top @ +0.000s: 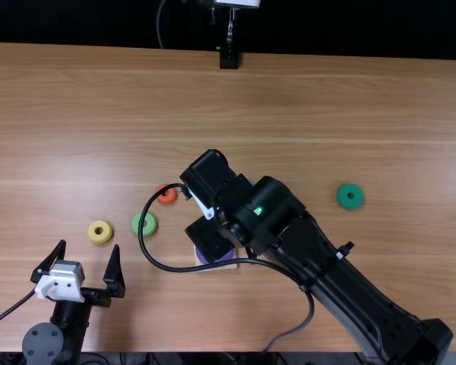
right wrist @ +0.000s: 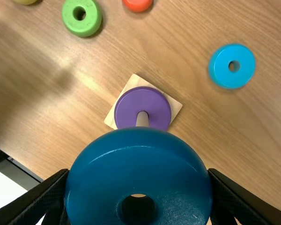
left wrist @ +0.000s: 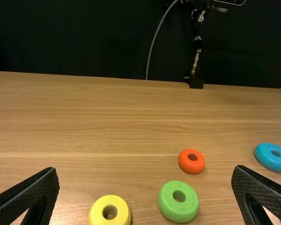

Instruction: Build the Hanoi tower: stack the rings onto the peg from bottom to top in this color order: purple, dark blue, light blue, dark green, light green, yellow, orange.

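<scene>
Right gripper tight on the dark blue ring, near the purple ring around the peg

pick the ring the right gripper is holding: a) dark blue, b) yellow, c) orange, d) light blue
a, since the right wrist view shows the dark blue ring gripped between the fingers of the right gripper, while the light blue ring lies on the table.
</scene>
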Controlling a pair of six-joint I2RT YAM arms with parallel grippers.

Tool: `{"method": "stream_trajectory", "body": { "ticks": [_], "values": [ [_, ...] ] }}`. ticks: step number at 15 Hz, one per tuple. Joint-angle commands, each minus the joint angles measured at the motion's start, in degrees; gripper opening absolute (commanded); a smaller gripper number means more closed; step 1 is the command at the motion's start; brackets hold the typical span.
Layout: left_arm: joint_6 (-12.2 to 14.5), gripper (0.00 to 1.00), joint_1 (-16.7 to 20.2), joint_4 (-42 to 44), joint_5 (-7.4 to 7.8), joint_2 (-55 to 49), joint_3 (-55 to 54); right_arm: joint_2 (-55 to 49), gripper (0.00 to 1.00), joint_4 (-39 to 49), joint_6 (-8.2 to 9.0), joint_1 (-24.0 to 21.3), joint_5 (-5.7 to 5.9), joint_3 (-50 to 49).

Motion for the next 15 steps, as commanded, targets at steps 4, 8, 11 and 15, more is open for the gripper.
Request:
{"method": "stream_trajectory", "body": {
  "ticks": [4,8,11,15],
  "values": [
    [0.5,1.00,0.5,-2.1,0.59,-0.7,-1.0,1.7,1.00,0.2,0.23,1.1,-0.03,-0.5],
    [0.5,1.00,0.5,-2.1,0.59,-0.7,-1.0,1.7,1.00,0.9,0.34,0.8,0.50,0.7],
    [0.5,1.00,0.5,-2.1,0.59,-0.7,-1.0,2.0,1.00,7.4,-0.19,-0.6,0.61,0.5],
    [0.5,1.00,0.5,-2.1,0.59,-0.7,-1.0,5.4,1.00,10.8,0.23,-9.1,0.71,-0.1]
  ]
}}
